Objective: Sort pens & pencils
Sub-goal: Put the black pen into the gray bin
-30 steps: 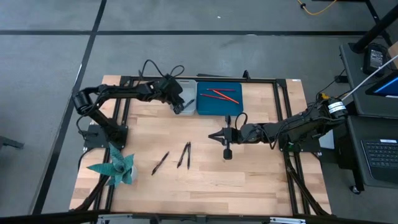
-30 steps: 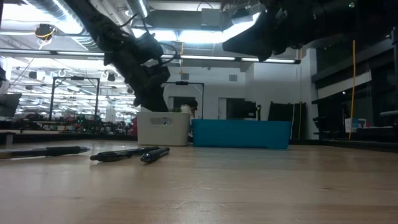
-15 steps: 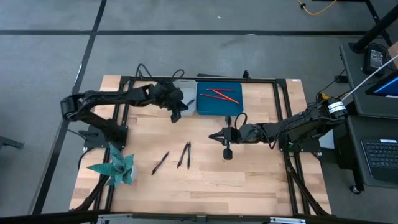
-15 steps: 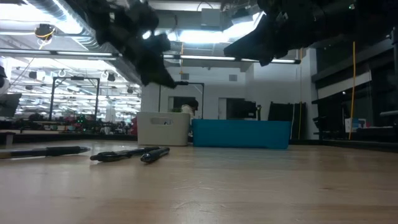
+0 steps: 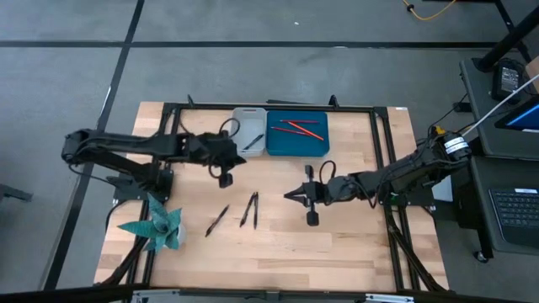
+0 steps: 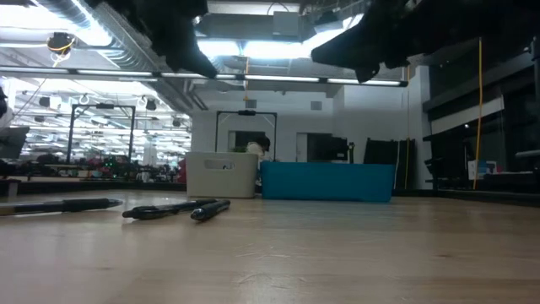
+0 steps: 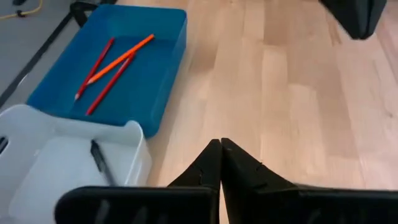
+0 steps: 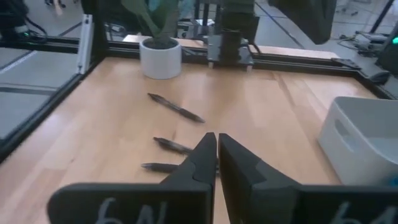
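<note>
hovering above the bare wood just in front of the white bin [image 5: 249, 140], the left pincer [image 5: 224, 172] has its fingers pressed together and empty, as the left wrist view shows. the right pincer [image 5: 296, 194] hangs over mid-worktop [image 5: 354, 244], fingers likewise together and holding nothing, its tip aimed toward the loose pens [image 5: 249, 209].

three pens lie on the worktop: one alone [image 5: 217, 220] and a pair nearly touching in a narrow v, the pair between the two pincers and all nearer the front edge. one more pen [image 7: 98, 157] lies inside the white bin. the pencils [image 5: 299, 129], three red-orange sticks, lie in the blue tray [image 5: 278, 145] beside it.

pens look light, stiff and smooth, so likely to roll or skid if nudged. best hold is probably across the barrel near its middle, fingers opened first. the paired pens sit so close that grabbing one risks dragging the other.

versus a second ago: the left arm has pulled back from over the white bin toward its own side, and the pen in the bin already showed then. the right pincer has shifted slightly forward. loose pens unchanged.
</note>
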